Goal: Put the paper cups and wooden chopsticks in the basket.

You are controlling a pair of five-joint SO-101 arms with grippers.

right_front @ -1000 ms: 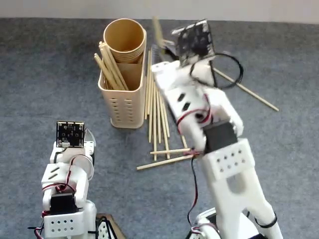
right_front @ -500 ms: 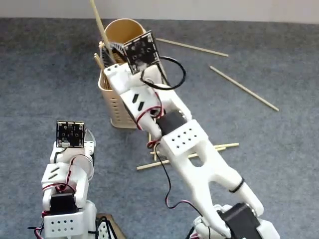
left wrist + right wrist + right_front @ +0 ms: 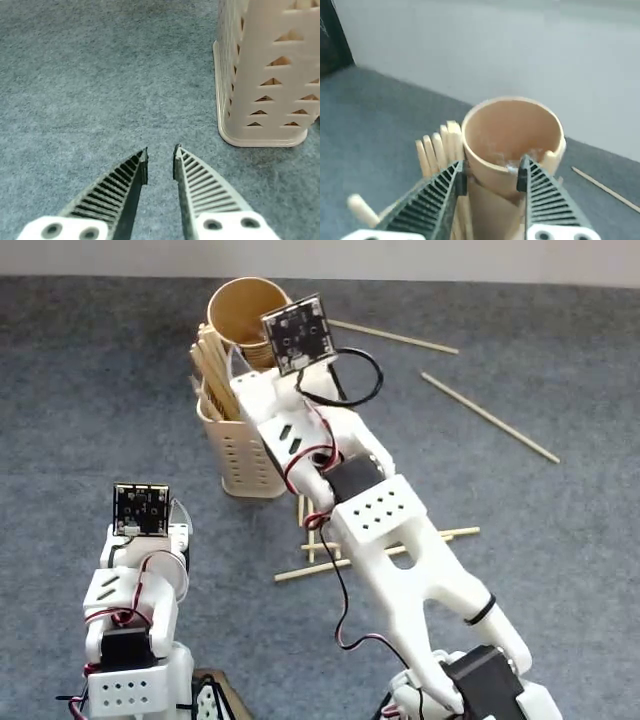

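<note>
The beige slotted basket (image 3: 248, 455) stands upright with a stack of paper cups (image 3: 245, 312) and several wooden chopsticks (image 3: 213, 375) in it. My right arm stretches over the basket. Its gripper (image 3: 489, 175) hangs open just above the cup rim (image 3: 512, 132), nothing between its fingers, beside the chopsticks' ends (image 3: 437, 147). Loose chopsticks lie on the carpet: one (image 3: 392, 337) behind the arm, one (image 3: 490, 418) far right, several (image 3: 318, 568) under the arm. My left gripper (image 3: 160, 154) rests low over bare carpet, slightly open and empty, the basket (image 3: 262, 75) a little beyond it.
Grey carpet covers the table. My left arm (image 3: 135, 590) sits at the front left, well short of the basket. A pale wall edge (image 3: 320, 258) runs along the back. Open carpet lies left of the basket.
My right arm swung left from the chopstick pile to over the basket with a chopstick held upright; that chopstick has left the gripper, which is now open. The left arm has not moved.
</note>
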